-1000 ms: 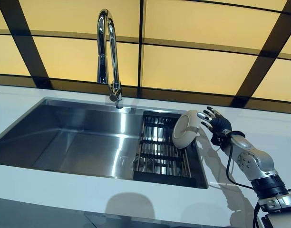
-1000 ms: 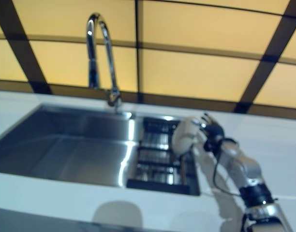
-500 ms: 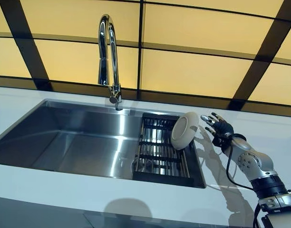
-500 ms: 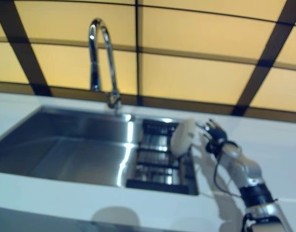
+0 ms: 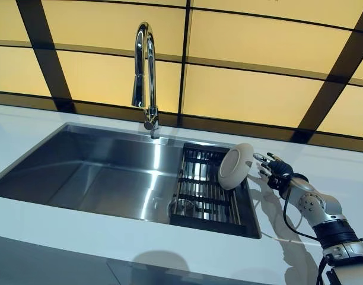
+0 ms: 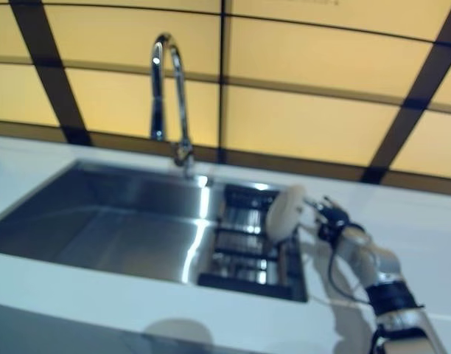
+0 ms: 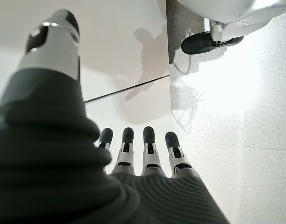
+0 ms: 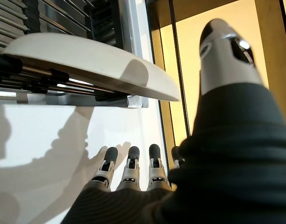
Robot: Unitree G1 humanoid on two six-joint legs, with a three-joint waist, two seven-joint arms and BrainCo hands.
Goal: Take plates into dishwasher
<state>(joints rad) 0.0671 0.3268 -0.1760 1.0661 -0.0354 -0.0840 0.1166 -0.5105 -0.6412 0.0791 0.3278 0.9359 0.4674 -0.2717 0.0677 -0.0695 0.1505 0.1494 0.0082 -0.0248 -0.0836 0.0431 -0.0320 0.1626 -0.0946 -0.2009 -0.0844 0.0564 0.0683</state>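
A white plate [image 5: 235, 167] stands on edge in the black rack [image 5: 200, 189] at the right end of the steel sink [image 5: 104, 178], leaning toward the counter. My right hand [image 5: 272, 173] hovers over the white counter just right of the plate, open with fingers spread, a small gap from it. Its wrist view shows the plate's [image 8: 91, 61] underside resting on the rack bars, with the straight fingers [image 8: 129, 168] holding nothing. My left hand [image 7: 143, 154] shows only in its own wrist view, open, hanging low over the floor.
A tall chrome tap [image 5: 145, 71] rises behind the sink's middle. A wall of yellow panels with dark bars [image 5: 252, 77] runs along the back. The white counter [image 5: 324, 172] extends to the right of the sink and along the front edge.
My right hand has drawn back to the right and down. The plate still stands in the rack. The camera has shifted left.
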